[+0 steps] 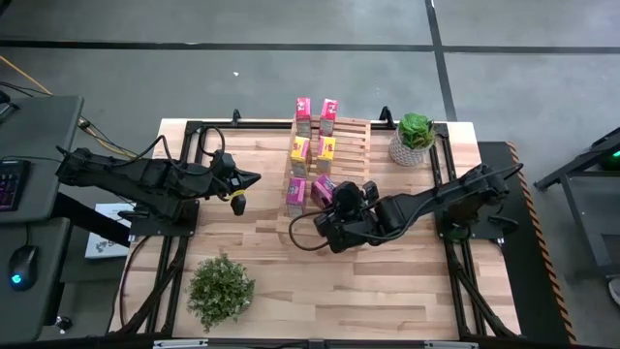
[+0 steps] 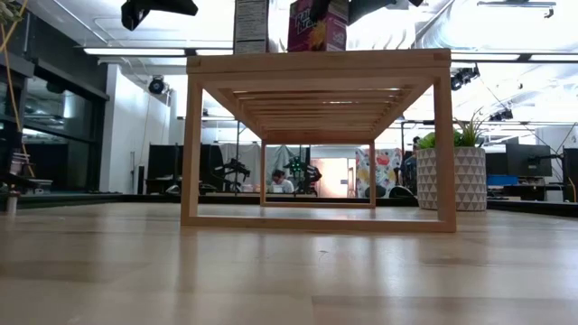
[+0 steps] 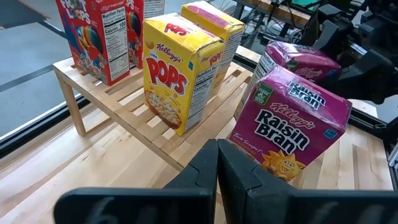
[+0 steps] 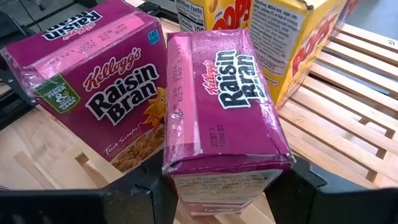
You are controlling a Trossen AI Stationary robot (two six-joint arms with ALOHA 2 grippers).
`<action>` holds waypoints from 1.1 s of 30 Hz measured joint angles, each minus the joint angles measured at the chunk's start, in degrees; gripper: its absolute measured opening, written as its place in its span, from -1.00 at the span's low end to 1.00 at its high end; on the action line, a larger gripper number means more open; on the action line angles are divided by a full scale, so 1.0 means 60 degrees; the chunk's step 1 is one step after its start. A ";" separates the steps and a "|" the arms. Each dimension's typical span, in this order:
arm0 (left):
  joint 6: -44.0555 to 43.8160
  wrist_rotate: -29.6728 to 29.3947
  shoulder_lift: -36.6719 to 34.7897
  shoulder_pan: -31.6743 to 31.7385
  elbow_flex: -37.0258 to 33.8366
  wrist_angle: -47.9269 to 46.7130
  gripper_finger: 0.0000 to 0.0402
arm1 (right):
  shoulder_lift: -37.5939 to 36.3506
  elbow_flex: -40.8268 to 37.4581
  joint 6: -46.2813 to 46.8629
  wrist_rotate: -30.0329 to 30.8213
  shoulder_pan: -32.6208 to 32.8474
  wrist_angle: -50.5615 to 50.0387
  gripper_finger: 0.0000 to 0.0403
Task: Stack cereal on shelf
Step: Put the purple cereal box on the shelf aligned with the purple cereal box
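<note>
Though tilted, magenta cereal box (image 4: 221,112) between right pincer (image 4: 217,186) fingers.

light-wood slatted shelf (image 1: 351,136) stands mid-table, slats running across, open underneath. six small cereal boxes on it in two columns, three rows. far row: two red boxes (image 1: 303,110) (image 1: 328,111), upright. middle row: two yellow pops boxes (image 1: 299,150) (image 1: 326,148), upright, side by side. near row: left raisin bran box (image 1: 295,190), magenta, upright at the shelf's near edge; right raisin bran box (image 4: 217,106), magenta, tilted, leaning beside the left one, clamped between two dark fingers at its end.
</note>
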 joint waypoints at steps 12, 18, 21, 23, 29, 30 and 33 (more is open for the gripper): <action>0.0000 0.0000 0.0000 -0.0001 0.0000 0.0003 -1.00 | 0.0029 -0.0022 0.0009 -0.0592 -0.0004 0.0195 0.14; 0.0000 0.0000 0.0000 -0.0002 0.0000 0.0001 -1.00 | 0.0005 0.0211 -0.0260 -0.0860 -0.0004 0.0185 0.28; 0.0000 0.0000 0.0000 0.0000 0.0000 0.0000 -1.00 | -0.0004 0.0478 -0.0845 -0.1025 -0.0004 0.0168 0.29; 0.0000 0.0000 0.0000 0.0001 0.0000 0.0000 -1.00 | -0.0004 0.0743 -0.1350 -0.1321 -0.0004 0.0054 0.29; 0.0003 0.0000 0.0000 0.0002 0.0000 0.0000 -1.00 | -0.0011 0.1501 -0.2786 -0.2523 -0.0004 -0.0375 0.29; 0.0002 0.0000 0.0000 -0.0002 0.0000 0.0000 -1.00 | -0.0012 0.1620 -0.2901 -0.2584 -0.0004 -0.0510 0.29; 0.0000 0.0000 0.0000 -0.0001 0.0000 0.0000 -1.00 | -0.0018 0.1966 -0.3093 -0.2593 -0.0003 -0.1122 0.29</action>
